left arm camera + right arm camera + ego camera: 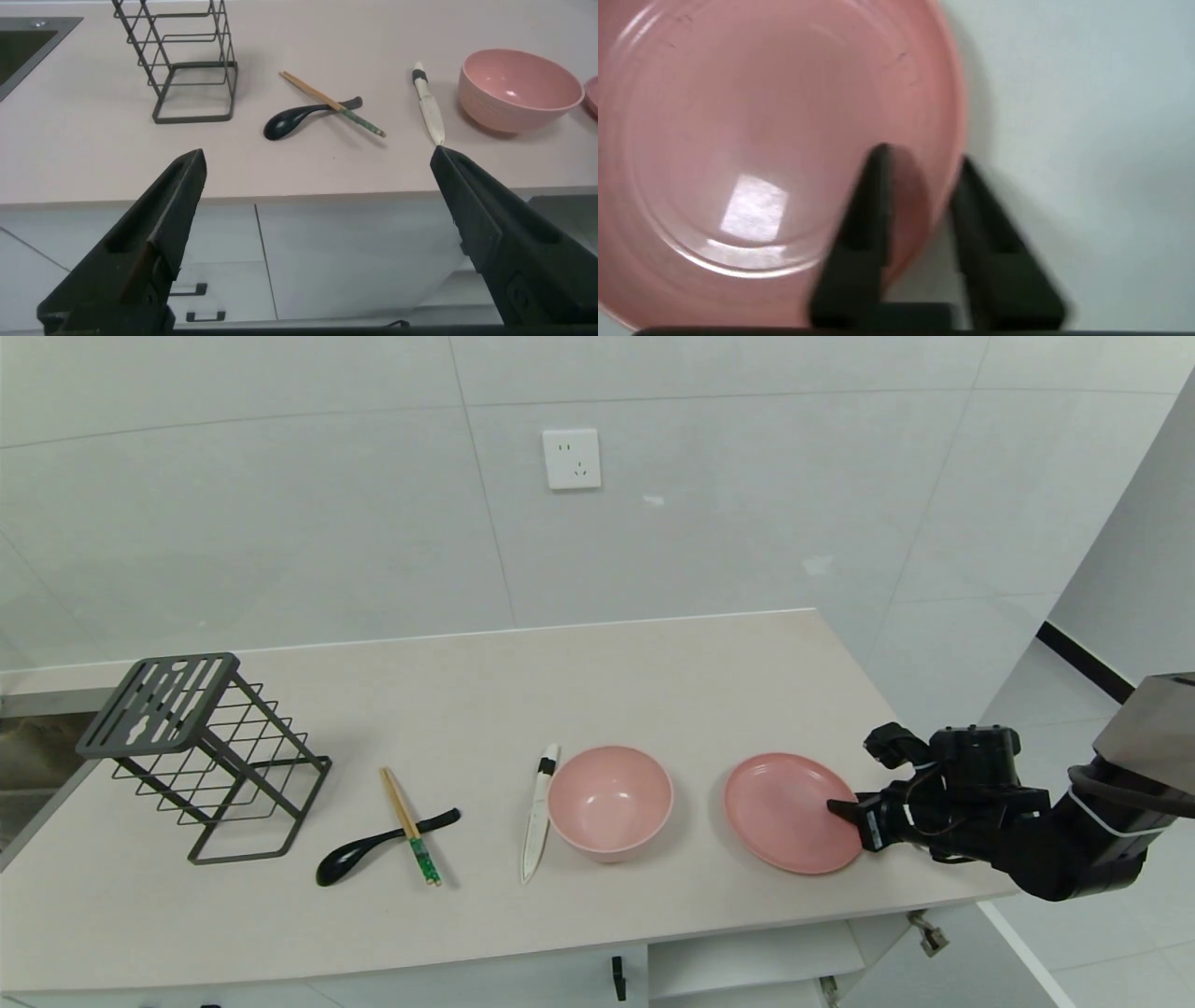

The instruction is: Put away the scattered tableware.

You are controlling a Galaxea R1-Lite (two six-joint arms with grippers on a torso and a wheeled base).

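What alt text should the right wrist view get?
The right gripper straddles the rim of a pink plate, seen from close above. The plate lies flat on a pale countertop.

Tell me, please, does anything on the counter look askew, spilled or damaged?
Nothing is spilled or visibly broken. The one odd thing: the chopsticks lie crossed over the handle of the black spoon, resting on it rather than flat on the counter. The knife lies close beside the pink bowl.
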